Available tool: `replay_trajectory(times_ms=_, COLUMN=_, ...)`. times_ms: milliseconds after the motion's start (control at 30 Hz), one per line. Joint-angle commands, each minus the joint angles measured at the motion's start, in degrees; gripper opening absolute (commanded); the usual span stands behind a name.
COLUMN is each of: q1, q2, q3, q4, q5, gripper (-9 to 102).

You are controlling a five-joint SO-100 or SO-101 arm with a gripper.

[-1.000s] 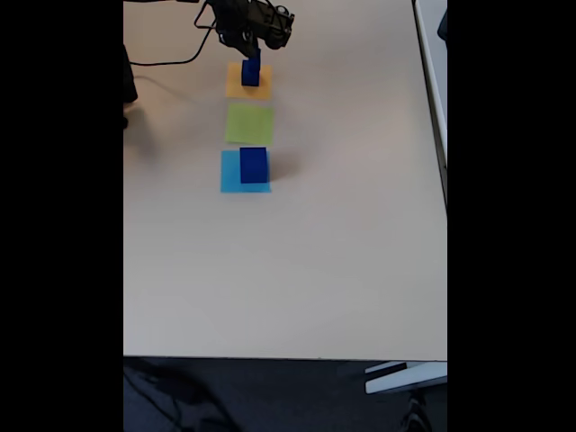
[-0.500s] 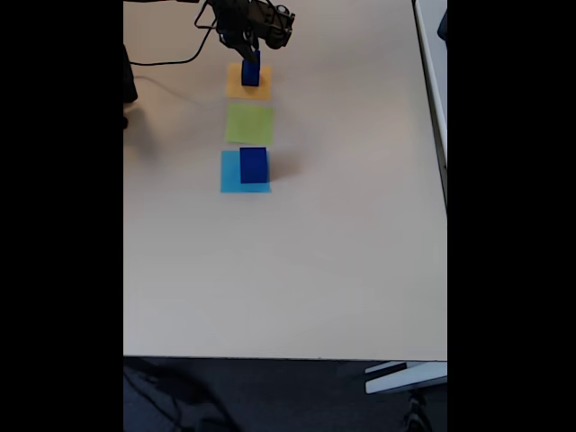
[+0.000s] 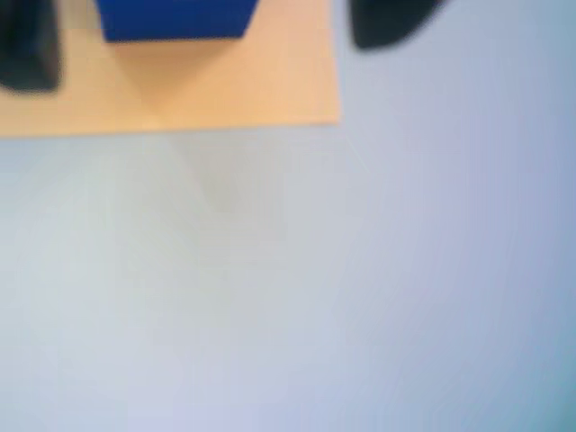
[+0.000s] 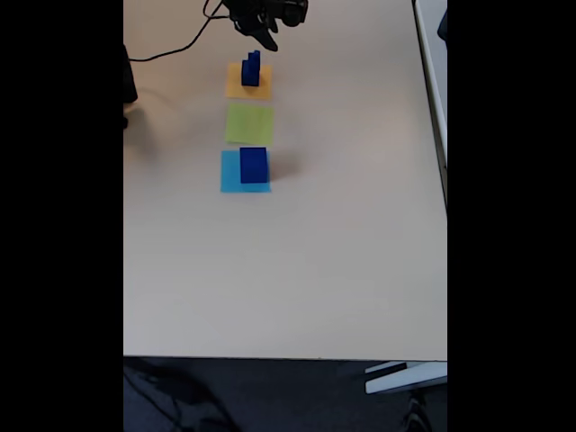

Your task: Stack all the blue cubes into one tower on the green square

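A small blue cube (image 4: 250, 70) stands on the orange-yellow square (image 4: 247, 81), with what looks like an even smaller blue cube on top of it. In the wrist view the cube (image 3: 171, 18) sits at the top edge. My gripper (image 3: 202, 58) is open, its dark fingers (image 3: 27, 49) wide apart on either side and clear of the cube. In the fixed view the gripper (image 4: 264, 38) hangs just behind the orange-yellow square. The large blue cube (image 4: 254, 165) rests on the light-blue square (image 4: 232, 173). Between the two lies the green square (image 4: 249, 123), bare.
The arm's body (image 4: 274, 11) and a black cable (image 4: 171, 56) are at the table's far edge. A dark object (image 4: 130, 85) sits at the left edge. The beige table (image 4: 297, 270) stretches wide toward the near edge.
The gripper has let go of the small cube on the orange-yellow square and pulled back and up toward the far edge. The cubes have not moved.
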Motion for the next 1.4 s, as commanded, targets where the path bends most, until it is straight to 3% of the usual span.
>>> replay_trajectory(times_ms=0, q1=2.9, q2=1.93, q3=-5.71, q4=0.97, q5=-2.64, gripper=16)
replay_trajectory(times_ms=667, q1=18.9, q2=3.43, q3=-12.22, q4=1.32, q5=-11.16, gripper=16)
replay_trajectory(times_ms=1367, q1=28.13, q2=2.99, q3=-2.2, q4=0.09, q5=-19.69, gripper=22)
